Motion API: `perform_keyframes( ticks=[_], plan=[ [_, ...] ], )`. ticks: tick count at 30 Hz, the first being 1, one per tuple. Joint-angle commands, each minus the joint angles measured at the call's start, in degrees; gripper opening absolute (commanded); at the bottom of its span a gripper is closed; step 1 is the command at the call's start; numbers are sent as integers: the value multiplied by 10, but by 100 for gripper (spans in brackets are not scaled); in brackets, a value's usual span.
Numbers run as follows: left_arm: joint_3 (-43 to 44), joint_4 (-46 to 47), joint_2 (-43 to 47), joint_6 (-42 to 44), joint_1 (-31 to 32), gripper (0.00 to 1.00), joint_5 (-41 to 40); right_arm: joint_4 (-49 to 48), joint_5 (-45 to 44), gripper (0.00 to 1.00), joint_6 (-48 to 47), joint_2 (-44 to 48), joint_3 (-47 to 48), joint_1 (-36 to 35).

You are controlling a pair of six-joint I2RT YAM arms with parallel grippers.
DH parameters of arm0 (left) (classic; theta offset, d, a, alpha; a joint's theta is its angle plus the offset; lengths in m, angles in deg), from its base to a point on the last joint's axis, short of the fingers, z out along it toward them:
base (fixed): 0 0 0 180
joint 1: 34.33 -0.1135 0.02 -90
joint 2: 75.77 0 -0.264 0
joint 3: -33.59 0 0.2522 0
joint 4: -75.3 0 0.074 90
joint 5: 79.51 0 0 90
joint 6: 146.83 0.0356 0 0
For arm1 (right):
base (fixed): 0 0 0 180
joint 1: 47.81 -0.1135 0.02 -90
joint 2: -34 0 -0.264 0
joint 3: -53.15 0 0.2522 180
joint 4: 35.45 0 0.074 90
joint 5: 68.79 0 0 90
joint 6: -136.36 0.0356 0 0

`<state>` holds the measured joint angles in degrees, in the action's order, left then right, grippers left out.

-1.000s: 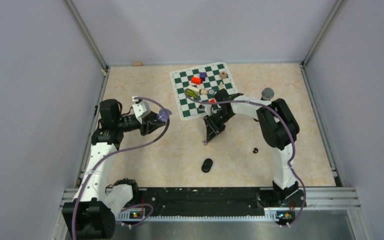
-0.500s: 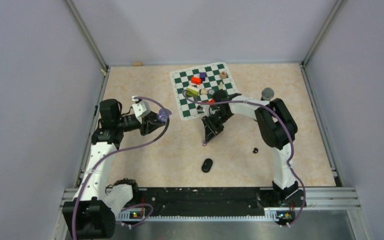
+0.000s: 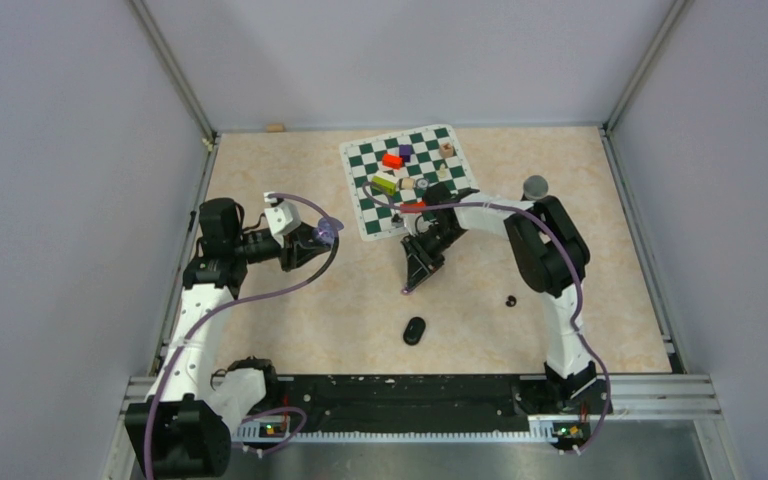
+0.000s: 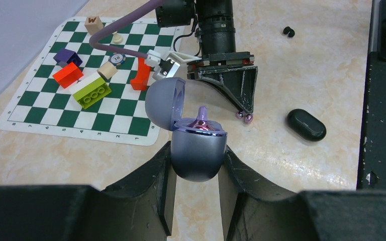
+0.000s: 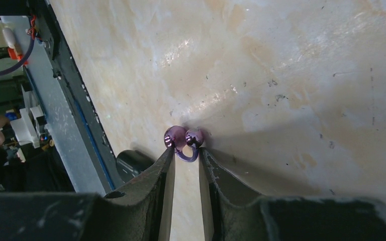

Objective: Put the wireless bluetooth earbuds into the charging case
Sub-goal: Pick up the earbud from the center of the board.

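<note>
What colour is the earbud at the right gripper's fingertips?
The earbud is glossy pale purple, clearest in the right wrist view.

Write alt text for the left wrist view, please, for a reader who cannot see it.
The left gripper clamps a pale purple egg-shaped charging case, lid open, one purple earbud standing inside. Beyond it the right gripper pinches a second pale purple earbud close to the marbled table, near a black oval case and a green chessboard mat.
</note>
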<state>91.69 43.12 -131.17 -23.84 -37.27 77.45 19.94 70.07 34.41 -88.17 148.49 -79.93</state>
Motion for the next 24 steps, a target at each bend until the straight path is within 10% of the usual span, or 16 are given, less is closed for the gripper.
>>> perform_keyframes(
  ticks=[1, 14, 24],
  plan=[
    [-5, 13, -3, 5, -4, 0, 21, 4, 6, 24, -13, -20, 11, -10],
    [-4, 13, -3, 6, -4, 0, 23, -67, -67, 31, -11, 50, -23, -2],
    [-2, 9, 3, 5, -7, 0, 29, -94, -237, 70, -120, 116, -70, -83]
  ],
)
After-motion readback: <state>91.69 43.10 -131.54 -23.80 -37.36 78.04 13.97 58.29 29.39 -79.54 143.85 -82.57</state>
